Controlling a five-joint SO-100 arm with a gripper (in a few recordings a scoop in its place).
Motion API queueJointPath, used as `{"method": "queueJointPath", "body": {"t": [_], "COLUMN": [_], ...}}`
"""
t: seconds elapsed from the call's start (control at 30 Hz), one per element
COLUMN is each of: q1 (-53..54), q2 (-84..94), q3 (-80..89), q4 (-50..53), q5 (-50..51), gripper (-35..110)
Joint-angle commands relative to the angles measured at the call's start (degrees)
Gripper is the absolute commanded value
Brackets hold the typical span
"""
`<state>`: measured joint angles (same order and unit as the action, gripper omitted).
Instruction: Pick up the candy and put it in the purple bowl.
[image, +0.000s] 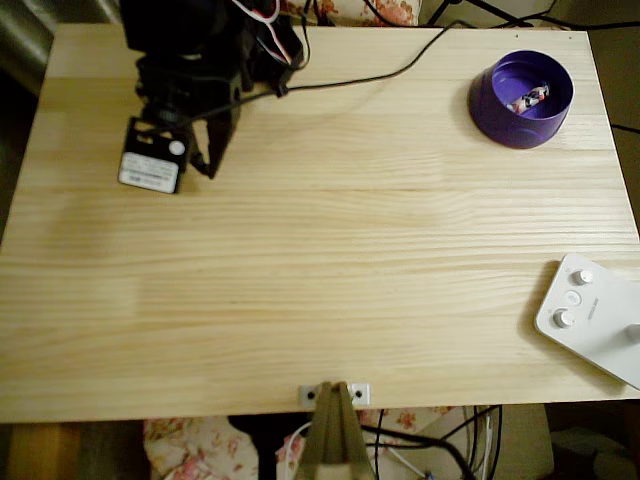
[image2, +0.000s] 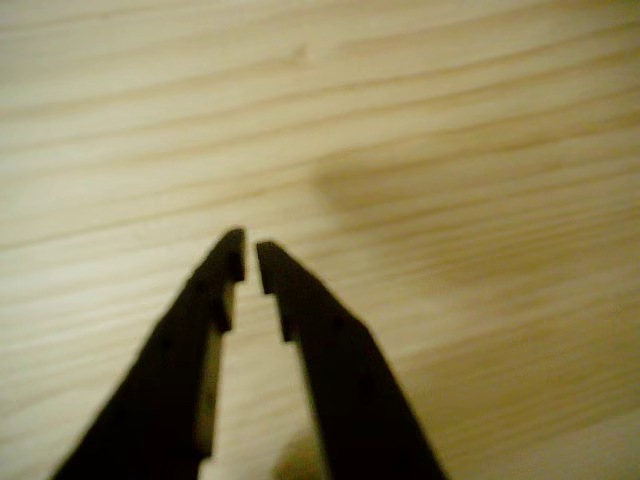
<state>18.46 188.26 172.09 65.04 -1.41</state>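
In the overhead view, the robot's black two-fingered hand (image: 208, 160) sits at the far left of the pale pine-board table (image: 320, 300), hanging below the dark bulk of the arm with a small black box bearing a white label just beside it. Its tips point down toward the wood. In the wrist view the same hand (image2: 250, 262) shows two tapering black fingers (image2: 190, 350) drawn almost together, with only a thin sliver of pale wood between the tips and nothing pinched between them; bare grain lies beneath.

Moving right across the table, the middle is plain boards, crossed near the top edge by a thin black cable (image: 370, 75) that runs from the arm.

At the upper right stands the round deep purple plastic bowl (image: 495, 110), thick-walled with a lighter violet inside. The small wrapped pinkish-white candy (image: 530, 98) with dark and red marks lies in the bowl, resting on its floor, well apart from the hand.

At the lower right edge lies a flat white device with round knobs (image: 590, 315), apart from the bowl.

Judged from this, the placing step looks done: the sweet is in the bowl and the hand is empty on the other side of the table. The next move calls for little, probably just parking the arm.
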Motion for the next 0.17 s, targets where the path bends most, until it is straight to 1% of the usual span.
{"method": "queueJointPath", "body": {"t": [0.0, 0.13], "q1": [1.41, 1.41], "q2": [0.79, 0.79], "q3": [-0.97, -0.97], "q4": [0.62, 0.62], "q5": [0.09, 0.09], "gripper": [-1, -1]}}
